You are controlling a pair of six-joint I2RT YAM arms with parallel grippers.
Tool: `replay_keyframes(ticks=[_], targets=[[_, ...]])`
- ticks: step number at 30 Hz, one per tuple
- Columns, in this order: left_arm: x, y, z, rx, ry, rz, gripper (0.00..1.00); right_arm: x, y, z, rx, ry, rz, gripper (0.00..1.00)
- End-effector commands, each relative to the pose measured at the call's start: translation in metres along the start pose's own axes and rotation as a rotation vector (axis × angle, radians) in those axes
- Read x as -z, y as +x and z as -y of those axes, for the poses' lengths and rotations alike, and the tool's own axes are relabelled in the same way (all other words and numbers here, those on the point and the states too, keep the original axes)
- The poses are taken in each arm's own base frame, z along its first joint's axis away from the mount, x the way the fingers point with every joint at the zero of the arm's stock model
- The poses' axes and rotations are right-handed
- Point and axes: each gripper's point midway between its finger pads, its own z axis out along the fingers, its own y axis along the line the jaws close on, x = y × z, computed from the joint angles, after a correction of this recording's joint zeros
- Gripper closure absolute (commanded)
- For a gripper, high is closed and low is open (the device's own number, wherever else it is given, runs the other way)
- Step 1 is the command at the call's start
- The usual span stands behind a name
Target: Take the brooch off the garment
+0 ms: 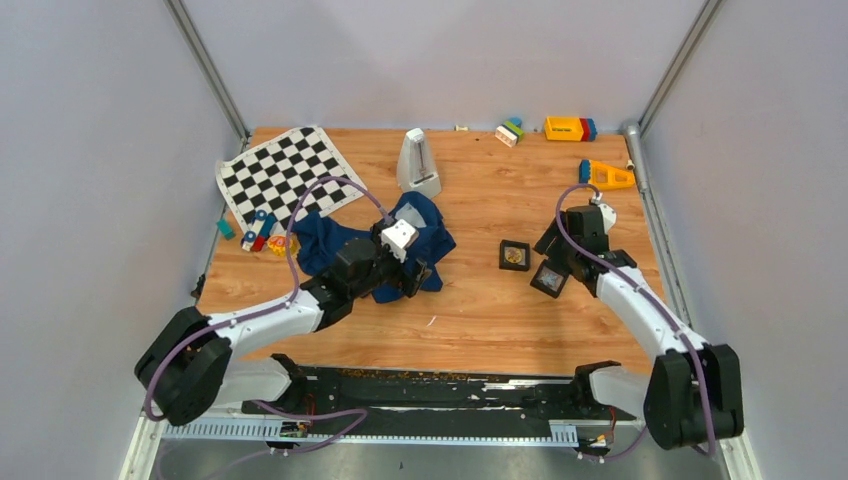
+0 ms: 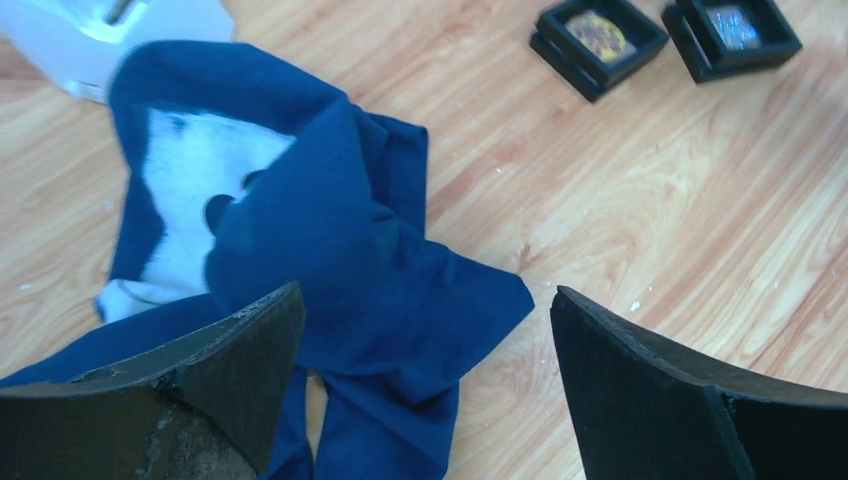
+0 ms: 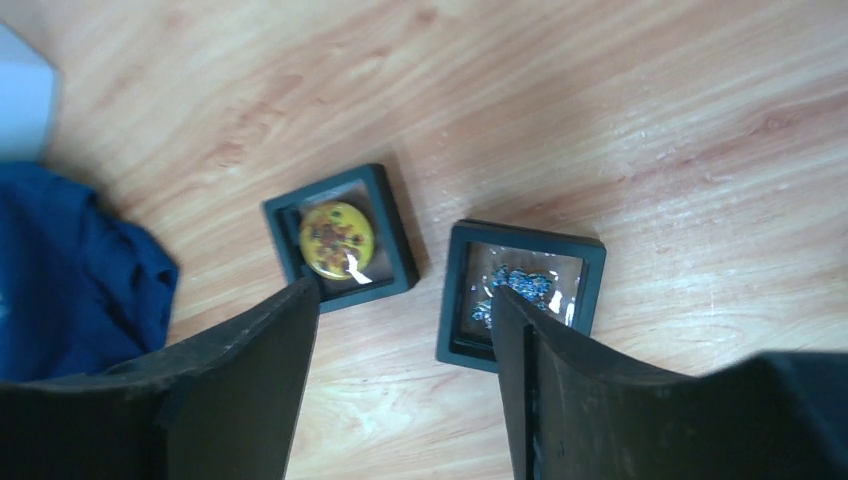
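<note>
The left pincer [image 2: 428,295] and right pincer [image 3: 403,290] are apart, empty. The right one may knock the brooch [image 3: 337,240] from its black frame [image 3: 320,190].

navy garment [image 2: 380,270], white print [image 2: 190,190]; yellow-brown, perhaps speckled brooch [image 3: 336,239]; black frame [image 3: 322,190].

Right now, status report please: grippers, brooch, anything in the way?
Left gripper open over garment. Right gripper open, empty, above black frame. Brooch sits in that frame, off the garment. Nothing blocking.
</note>
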Motion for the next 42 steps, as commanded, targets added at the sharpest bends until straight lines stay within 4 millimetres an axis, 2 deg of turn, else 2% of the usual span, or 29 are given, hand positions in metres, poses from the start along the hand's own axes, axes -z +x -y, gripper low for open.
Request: replay_keyframes(ticks=[1,4,5,7,8,11,12,13,17,23,25,28,32,34,37,39,42], targets=[[0.02,-0.03,-0.022,0.017,-0.128,0.069,0.0,0.031,-0.034,-0.014,0.048,-0.082,0.134,0.28],[0.043,-0.045,-0.049,0.057,-0.225,0.114,0.0,0.045,-0.043,-0.011,0.066,-0.101,0.203,0.03],[0.048,-0.047,-0.056,0.085,-0.243,0.119,0.0,0.05,-0.049,-0.012,0.073,-0.128,0.244,0.0],[0.066,-0.052,-0.079,0.134,-0.318,0.129,0.0,0.06,-0.057,-0.009,0.08,-0.158,0.318,0.0],[0.079,-0.054,-0.096,0.158,-0.386,0.136,0.0,0.07,-0.069,-0.009,0.069,-0.181,0.391,0.0],[0.111,-0.044,-0.141,0.227,-0.589,0.14,0.0,0.08,-0.093,0.001,0.067,-0.18,0.578,0.0],[0.12,-0.044,-0.149,0.25,-0.629,0.154,0.0,0.081,-0.096,0.003,0.085,-0.188,0.637,0.0],[0.135,-0.037,-0.167,0.273,-0.712,0.16,0.0,0.082,-0.099,0.002,0.104,-0.208,0.689,0.0],[0.175,-0.016,-0.21,0.293,-0.927,0.165,0.0,0.067,-0.081,-0.002,0.218,-0.295,0.705,0.0],[0.176,0.008,-0.234,0.22,-1.007,0.23,0.02,0.034,-0.075,0.015,0.275,-0.2,0.673,0.0],[0.17,0.019,-0.237,0.199,-1.007,0.263,0.03,0.024,-0.074,0.018,0.298,-0.175,0.666,0.0],[0.164,0.024,-0.239,0.157,-0.987,0.265,0.05,0.011,-0.071,0.022,0.324,-0.153,0.667,0.02],[0.167,0.018,-0.246,0.071,-1.006,0.312,0.03,0.006,-0.077,0.022,0.324,-0.171,0.754,0.03],[0.159,0.022,-0.253,0.08,-0.979,0.311,0.04,-0.002,-0.081,0.02,0.357,-0.149,0.721,0.06],[0.137,0.036,-0.26,0.062,-0.929,0.302,0.06,-0.003,-0.084,0.017,0.386,-0.149,0.734,0.07],[0.133,0.036,-0.261,0.05,-0.919,0.318,0.06,-0.004,-0.087,0.021,0.382,-0.126,0.752,0.04],[0.129,0.042,-0.27,0.107,-0.94,0.23,0.03,-0.012,-0.093,0.03,0.37,-0.106,0.813,0.06]])
